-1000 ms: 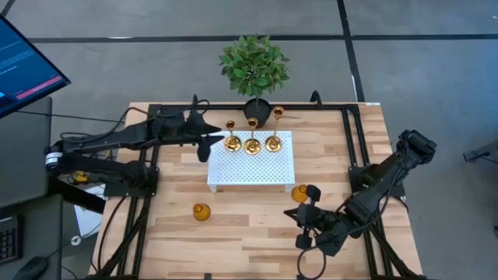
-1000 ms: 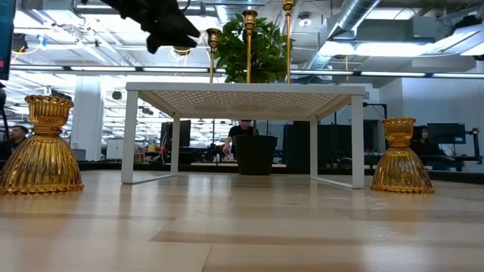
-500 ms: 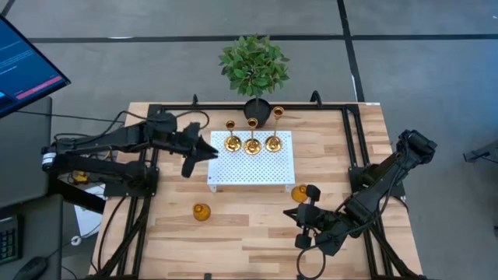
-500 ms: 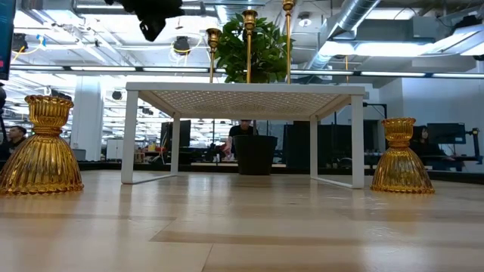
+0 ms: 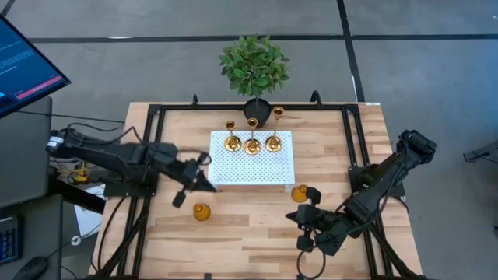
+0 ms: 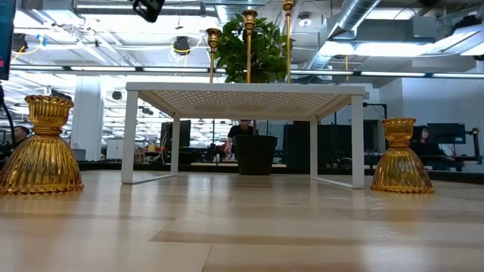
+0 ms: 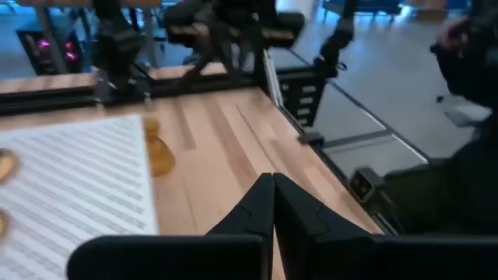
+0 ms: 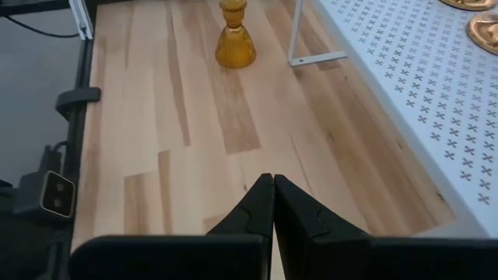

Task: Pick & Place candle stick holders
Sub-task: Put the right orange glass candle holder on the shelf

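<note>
Fingers pinched together, empty: your left claw [image 5: 193, 183] hangs just off the white tray [image 5: 253, 167] edge, with a short holder [image 5: 201, 211] on the desk [image 5: 249, 233] below it, likely your next pick. Arm stretched high across. Three tall holders [image 5: 252, 145] already stand on the tray. Right claw [image 5: 306, 231], also closed, waits near the other short holder [image 5: 300, 193].

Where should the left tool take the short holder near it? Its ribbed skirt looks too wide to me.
Grip the narrow neck of the short bulbous holder, just below its cup, coming straight down with the left tool. It stands upright and alone on the table; the flared skirt is wider.
</note>
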Tool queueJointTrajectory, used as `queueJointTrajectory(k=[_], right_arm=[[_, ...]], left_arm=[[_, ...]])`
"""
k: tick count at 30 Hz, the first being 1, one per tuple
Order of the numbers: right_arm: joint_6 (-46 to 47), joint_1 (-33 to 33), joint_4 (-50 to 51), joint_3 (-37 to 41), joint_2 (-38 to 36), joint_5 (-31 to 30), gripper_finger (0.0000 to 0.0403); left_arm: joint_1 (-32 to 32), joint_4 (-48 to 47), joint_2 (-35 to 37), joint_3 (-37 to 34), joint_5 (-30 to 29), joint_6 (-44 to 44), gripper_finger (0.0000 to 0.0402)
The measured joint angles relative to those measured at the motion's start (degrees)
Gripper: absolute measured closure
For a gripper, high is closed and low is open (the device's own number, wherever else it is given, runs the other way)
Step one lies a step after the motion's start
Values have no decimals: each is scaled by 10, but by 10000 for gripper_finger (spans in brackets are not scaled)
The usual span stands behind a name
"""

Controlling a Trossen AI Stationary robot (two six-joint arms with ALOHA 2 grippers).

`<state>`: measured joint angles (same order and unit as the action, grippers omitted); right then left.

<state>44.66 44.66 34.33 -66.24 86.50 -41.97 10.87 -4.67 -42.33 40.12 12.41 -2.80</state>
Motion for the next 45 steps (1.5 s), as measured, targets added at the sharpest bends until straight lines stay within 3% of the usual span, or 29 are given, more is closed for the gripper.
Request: queueJointTrajectory(k=[6,14,23,29,34,37,42,45], right_arm=[[0,0,32,0,0,2,403],[0,0,122,0,0,2,403],[0,-6,165,0,0,6,403],[14,-6,193,0,0,66,403],[92,-6,212,0,0,97,403],[164,7,233,0,0,63,403],[230,79,286,0,0,-56,403],[318,122,357,0,-2,-110,403]], left_arm=[[75,50,0,-71,-42,-23,397],[148,117,0,-108,-43,-34,397],[154,140,0,-108,-74,-34,396],[153,141,0,-108,-84,-34,396],[153,141,0,-108,-84,-36,396],[153,141,-8,-108,-94,-65,397],[153,142,-22,-108,-96,-79,395],[153,142,-30,-108,-96,-79,395]])
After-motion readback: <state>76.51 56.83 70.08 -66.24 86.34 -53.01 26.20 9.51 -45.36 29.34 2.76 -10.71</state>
